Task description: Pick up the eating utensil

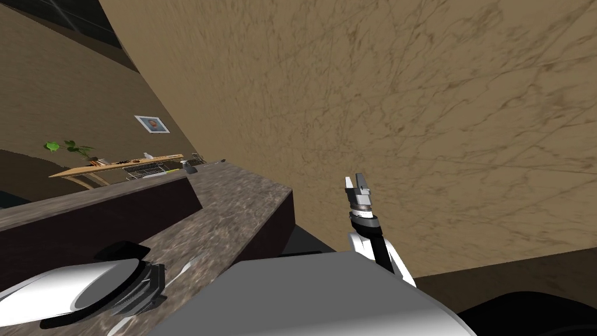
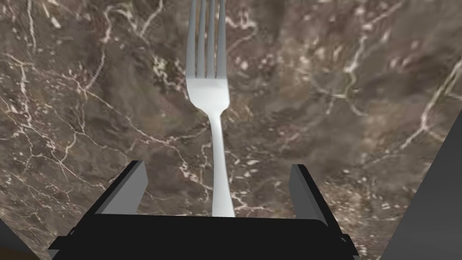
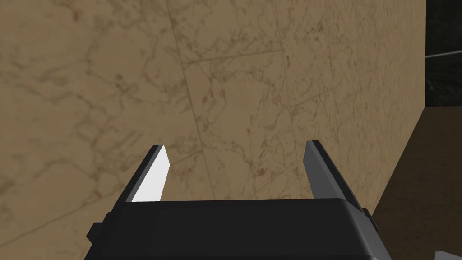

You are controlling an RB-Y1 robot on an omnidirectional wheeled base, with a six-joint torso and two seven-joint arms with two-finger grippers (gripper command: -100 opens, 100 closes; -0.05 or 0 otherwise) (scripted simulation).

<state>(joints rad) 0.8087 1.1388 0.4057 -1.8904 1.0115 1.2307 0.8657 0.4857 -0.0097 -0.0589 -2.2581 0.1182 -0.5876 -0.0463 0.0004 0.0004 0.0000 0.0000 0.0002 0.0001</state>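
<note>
A silver fork (image 2: 212, 90) lies flat on the dark brown marbled counter (image 2: 90, 113), its tines pointing away from my hand. My left gripper (image 2: 219, 187) hangs open just above it, one finger on each side of the handle, neither touching it. The handle's end is hidden under the gripper's body. In the head view my left forearm (image 1: 76, 291) reaches over the near end of the counter (image 1: 233, 198). My right gripper (image 1: 357, 185) stands open and holds nothing, raised in front of the tan wall; its fingers (image 3: 151, 178) are spread apart.
The counter runs away to the left, and its front edge drops off beside my chest. A tan veined wall (image 1: 408, 116) rises close on the right. Far back, a wooden shelf (image 1: 116, 163) carries a plant (image 1: 70, 147), a wire rack and small items.
</note>
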